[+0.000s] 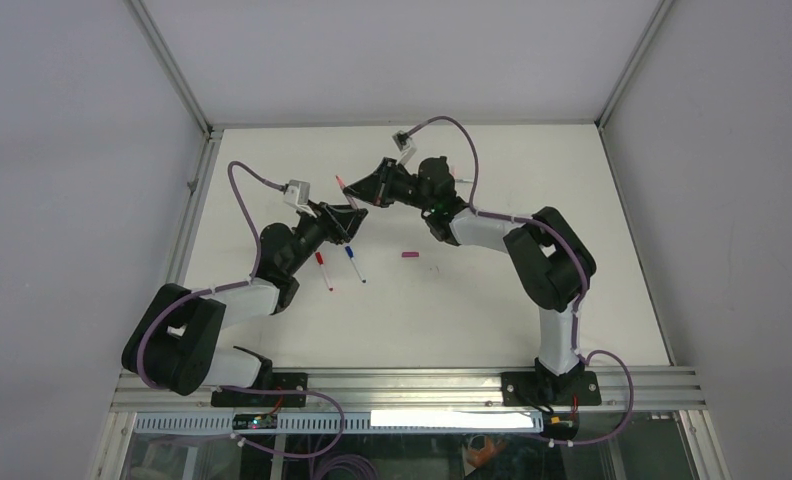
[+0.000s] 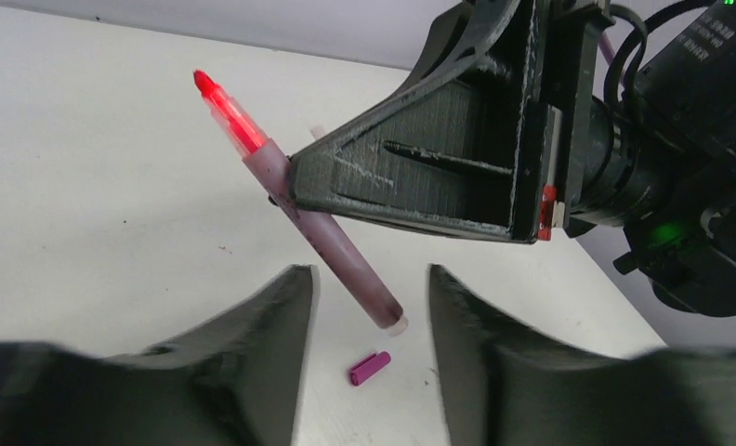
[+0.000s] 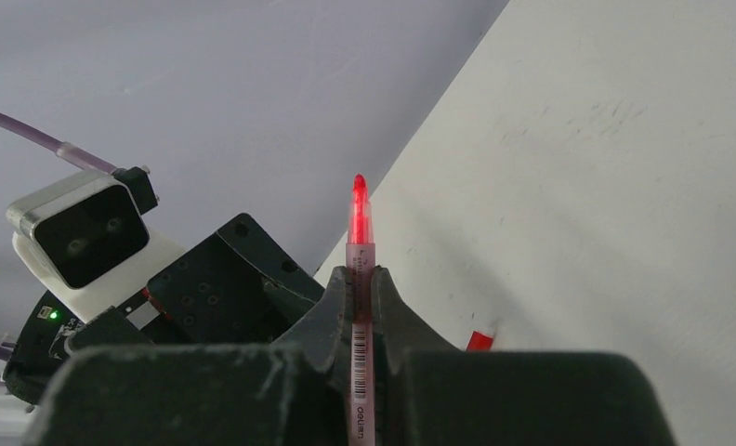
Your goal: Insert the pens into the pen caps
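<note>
Top external: grey walls [image 1: 72, 150] enclose white table [image 1: 472, 300] bearing pens [image 1: 355, 264].

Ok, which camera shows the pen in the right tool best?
Left wrist: the pen shows nearly whole, red tip to blunt end, clamped in the right tool. The right wrist shows only its tip and pinched barrel; the top view, a thin sliver.

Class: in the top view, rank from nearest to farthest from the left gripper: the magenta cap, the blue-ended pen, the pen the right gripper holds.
1. Held pen, just beyond the left gripper.
2. Blue-ended pen, on the table toward the bases.
3. Magenta cap, farther off to the right.
</note>
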`<state>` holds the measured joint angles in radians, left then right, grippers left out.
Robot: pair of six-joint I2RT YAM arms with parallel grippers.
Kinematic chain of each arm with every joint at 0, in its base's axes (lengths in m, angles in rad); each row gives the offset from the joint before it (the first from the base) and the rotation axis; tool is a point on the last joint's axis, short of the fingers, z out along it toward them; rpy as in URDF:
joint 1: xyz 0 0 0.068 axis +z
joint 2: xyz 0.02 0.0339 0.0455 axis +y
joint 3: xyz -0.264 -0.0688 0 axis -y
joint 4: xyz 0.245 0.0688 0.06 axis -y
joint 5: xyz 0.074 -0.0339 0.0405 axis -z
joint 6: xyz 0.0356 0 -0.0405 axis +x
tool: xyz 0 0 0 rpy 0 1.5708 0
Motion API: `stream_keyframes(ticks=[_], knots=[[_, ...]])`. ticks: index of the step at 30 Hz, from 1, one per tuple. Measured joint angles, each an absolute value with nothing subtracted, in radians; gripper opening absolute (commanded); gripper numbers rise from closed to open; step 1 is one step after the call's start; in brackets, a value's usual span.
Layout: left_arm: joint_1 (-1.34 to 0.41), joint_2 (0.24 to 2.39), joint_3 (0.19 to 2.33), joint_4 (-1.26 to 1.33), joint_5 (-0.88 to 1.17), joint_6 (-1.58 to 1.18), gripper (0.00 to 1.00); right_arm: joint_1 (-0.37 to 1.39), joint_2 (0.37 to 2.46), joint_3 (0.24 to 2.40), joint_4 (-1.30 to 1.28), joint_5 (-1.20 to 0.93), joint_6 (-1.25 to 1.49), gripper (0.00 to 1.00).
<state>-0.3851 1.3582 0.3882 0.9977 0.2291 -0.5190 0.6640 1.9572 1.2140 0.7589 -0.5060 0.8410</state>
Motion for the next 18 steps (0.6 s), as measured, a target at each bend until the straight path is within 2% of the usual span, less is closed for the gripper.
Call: stream_keyframes(ticks=[1, 3, 4, 16, 18], knots=[[-0.385, 1.358, 0.388, 0.999, 0.227, -0.522, 0.30, 0.666, 1.957, 1.209, 0.759, -0.506, 0.840, 0.00], [-0.385, 1.358, 0.386, 1.004, 0.217, -0.527, 0.04, 0.667, 1.957, 1.202, 0.759, -0.506, 0.839, 0.00], [-0.384, 1.359, 0.382, 1.000, 0.208, -0.532, 0.00, 0.668, 1.956, 1.198, 0.767, -0.506, 0.836, 0.00], [-0.378, 1.361, 0.376, 1.001, 0.169, -0.540, 0.00, 0.663, 1.942, 1.195, 0.773, -0.505, 0.813, 0.00], [-0.378, 1.361, 0.376, 0.996, 0.168, -0.538, 0.00, 0.663, 1.942, 1.195, 0.772, -0.506, 0.812, 0.24]])
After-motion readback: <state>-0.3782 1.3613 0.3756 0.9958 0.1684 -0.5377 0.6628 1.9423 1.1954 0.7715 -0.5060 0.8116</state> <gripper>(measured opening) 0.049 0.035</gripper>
